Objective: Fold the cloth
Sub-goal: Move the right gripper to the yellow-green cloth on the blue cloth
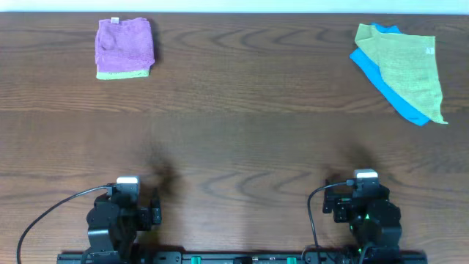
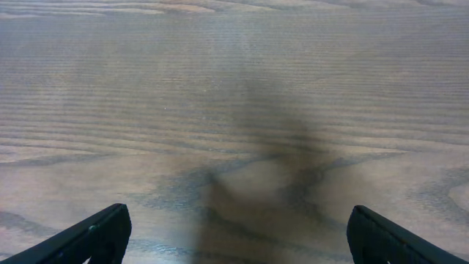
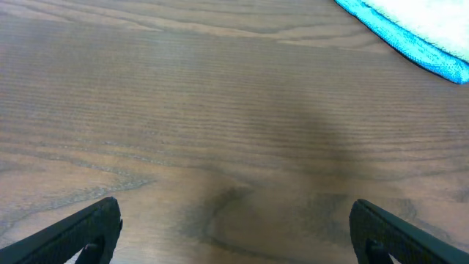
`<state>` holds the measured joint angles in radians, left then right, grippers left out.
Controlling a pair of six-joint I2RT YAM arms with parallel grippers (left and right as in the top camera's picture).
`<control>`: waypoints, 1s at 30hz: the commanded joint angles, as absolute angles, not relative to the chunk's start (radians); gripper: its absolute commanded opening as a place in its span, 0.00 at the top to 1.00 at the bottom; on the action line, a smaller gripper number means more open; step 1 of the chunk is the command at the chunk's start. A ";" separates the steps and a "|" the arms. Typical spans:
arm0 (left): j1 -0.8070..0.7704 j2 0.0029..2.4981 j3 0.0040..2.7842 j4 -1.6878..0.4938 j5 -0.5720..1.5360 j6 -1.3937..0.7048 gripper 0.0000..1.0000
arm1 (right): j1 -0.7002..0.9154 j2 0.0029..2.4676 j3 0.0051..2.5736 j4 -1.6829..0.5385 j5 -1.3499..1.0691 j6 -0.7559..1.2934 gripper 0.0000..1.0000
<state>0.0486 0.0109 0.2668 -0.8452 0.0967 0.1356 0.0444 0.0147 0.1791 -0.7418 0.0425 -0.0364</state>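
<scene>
The light yellow-green cloth lies at the far right of the table, on top of a bright blue cloth, with a small white tag at its right edge. In the right wrist view the blue cloth's edge and part of the pale cloth on it show at the top right. My left gripper is open and empty near the front edge; its fingers show over bare wood in the left wrist view. My right gripper is open and empty near the front edge, also over bare wood. Both are far from the cloth.
A folded purple cloth with a lime edge lies at the far left. The wooden table spans the view. The arm bases and cables sit along the front edge.
</scene>
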 commanded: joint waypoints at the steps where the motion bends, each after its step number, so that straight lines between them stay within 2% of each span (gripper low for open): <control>1: 0.043 0.004 0.229 -0.886 0.078 0.161 0.05 | 0.058 0.006 0.162 -0.740 0.056 -0.023 0.01; 11: 0.043 0.004 0.229 -0.886 0.078 0.161 0.05 | 0.054 0.100 0.278 -0.698 0.057 0.034 0.01; 24: 0.043 0.004 0.229 -0.886 0.078 0.161 0.05 | -0.065 0.677 0.795 -0.708 0.079 0.213 0.01; 30: 0.044 0.004 0.229 -0.886 0.078 0.161 0.05 | -0.067 0.924 1.059 -0.813 0.161 0.233 0.01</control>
<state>0.0486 0.0101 0.2657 -0.8448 0.0967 0.1356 -0.0578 0.8608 0.9657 -0.7845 0.0956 0.1886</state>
